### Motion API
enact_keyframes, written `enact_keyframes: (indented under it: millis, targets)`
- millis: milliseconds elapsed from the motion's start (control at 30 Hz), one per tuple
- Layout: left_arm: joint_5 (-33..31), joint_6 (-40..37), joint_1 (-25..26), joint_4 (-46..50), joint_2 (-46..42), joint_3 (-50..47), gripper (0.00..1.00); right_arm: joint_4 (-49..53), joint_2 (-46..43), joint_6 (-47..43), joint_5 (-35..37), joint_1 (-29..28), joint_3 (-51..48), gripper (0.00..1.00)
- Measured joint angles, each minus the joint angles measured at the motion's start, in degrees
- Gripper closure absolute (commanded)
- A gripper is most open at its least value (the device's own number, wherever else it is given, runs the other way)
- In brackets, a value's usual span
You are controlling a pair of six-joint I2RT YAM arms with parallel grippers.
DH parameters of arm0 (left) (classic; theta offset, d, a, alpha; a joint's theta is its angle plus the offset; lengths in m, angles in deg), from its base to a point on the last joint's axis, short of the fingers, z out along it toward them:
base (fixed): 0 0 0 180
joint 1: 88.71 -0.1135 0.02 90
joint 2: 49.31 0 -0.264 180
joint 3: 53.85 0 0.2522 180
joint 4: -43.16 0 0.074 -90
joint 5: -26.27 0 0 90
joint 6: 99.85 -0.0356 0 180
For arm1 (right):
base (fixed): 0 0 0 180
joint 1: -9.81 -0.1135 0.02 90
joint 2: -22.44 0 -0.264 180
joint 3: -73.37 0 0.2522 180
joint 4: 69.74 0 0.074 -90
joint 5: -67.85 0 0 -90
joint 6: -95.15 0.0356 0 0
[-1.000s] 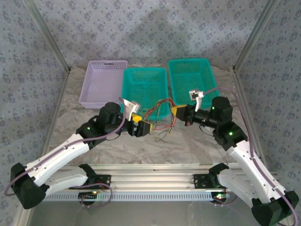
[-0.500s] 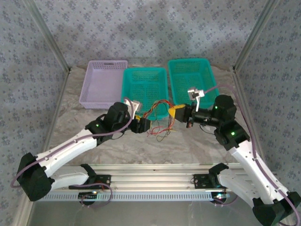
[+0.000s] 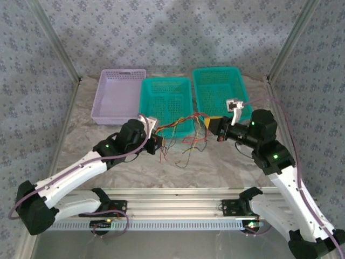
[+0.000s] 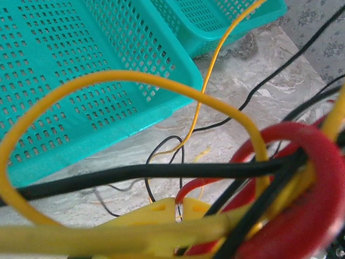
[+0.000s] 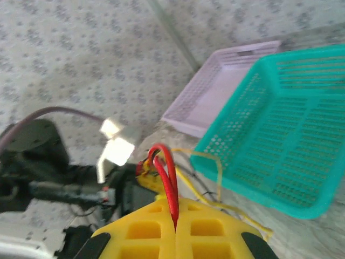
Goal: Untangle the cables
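The left gripper (image 3: 156, 143) and the right gripper (image 3: 211, 125) each clenched an end of the cables (image 3: 186, 132), which were strung between them just near the middle teal basket (image 3: 167, 80), probably to draw the tangle apart.

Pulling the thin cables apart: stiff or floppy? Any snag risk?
Likely floppy: the cables sag in loose curves between the left end effector and right end effector. Probably light, since thin strands hang from two pinches. The red wire holds a springy loop, so loops may snag rather than slide free.
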Motion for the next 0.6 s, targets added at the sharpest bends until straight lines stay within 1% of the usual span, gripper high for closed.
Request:
enact_keyframes:
  millis: [233,300,367,400,433,533,567,600]
  targets:
    - [1.38,-1.09,0.96,6.84,-1.92,3.45,1.00,6.71,-0.22,-0.48,5.16,2.36,1.68,1.00]
    - [2.43,-1.73,1.11,9.16,-1.92,4.83,0.98,8.37,-0.22,-0.70,6.45,2.56,2.16,1.00]
    - [3.34,-2.86,1.29,12.46,-1.68,6.80,0.94,9.16,-0.22,-0.94,7.28,2.56,2.49,1.00]
    - [3.69,-3.58,1.29,14.47,-1.51,8.02,0.89,9.77,-0.22,-1.07,7.56,2.56,2.78,1.00]
    - [3.93,-4.35,1.27,15.76,-1.42,8.70,0.87,10.03,-0.22,-1.11,7.72,2.56,2.93,1.00]
    - [3.65,-6.23,0.68,23.02,-1.33,9.94,0.90,10.27,-0.22,-1.29,12.28,3.80,4.22,1.00]
    - [4.04,-6.97,0.37,24.92,-1.18,9.92,0.94,10.27,-0.24,-1.29,13.60,4.24,4.72,1.00]
    - [4.81,-7.78,0.31,26.49,-0.96,9.94,1.00,10.14,-0.24,-1.29,14.62,4.37,5.20,1.00]
